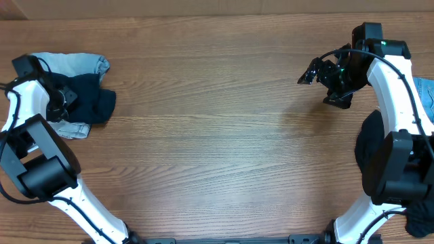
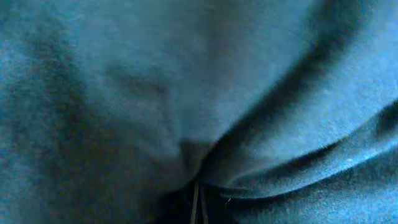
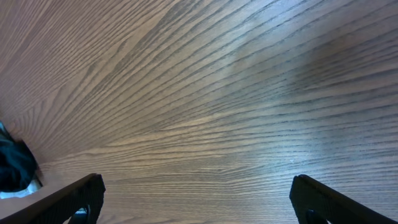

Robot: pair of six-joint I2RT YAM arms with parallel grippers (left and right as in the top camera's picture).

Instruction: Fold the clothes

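Observation:
A pile of clothes lies at the far left: a dark navy garment (image 1: 91,102) on top, light-blue faded denim (image 1: 76,63) behind it and a pale piece (image 1: 73,129) in front. My left gripper (image 1: 60,95) is pressed into the navy garment. The left wrist view is filled with that navy fabric (image 2: 249,93), and its folds run together at a pinch point low in the frame, so the fingers look shut on it. My right gripper (image 1: 324,78) (image 3: 199,193) is open and empty above bare wood at the far right.
The wooden table (image 1: 217,129) spans the view. A dark garment (image 1: 371,152) and a bit of light-blue denim (image 1: 427,95) lie at the right edge, partly behind the right arm. A dark cloth edge (image 3: 12,165) shows at the left of the right wrist view.

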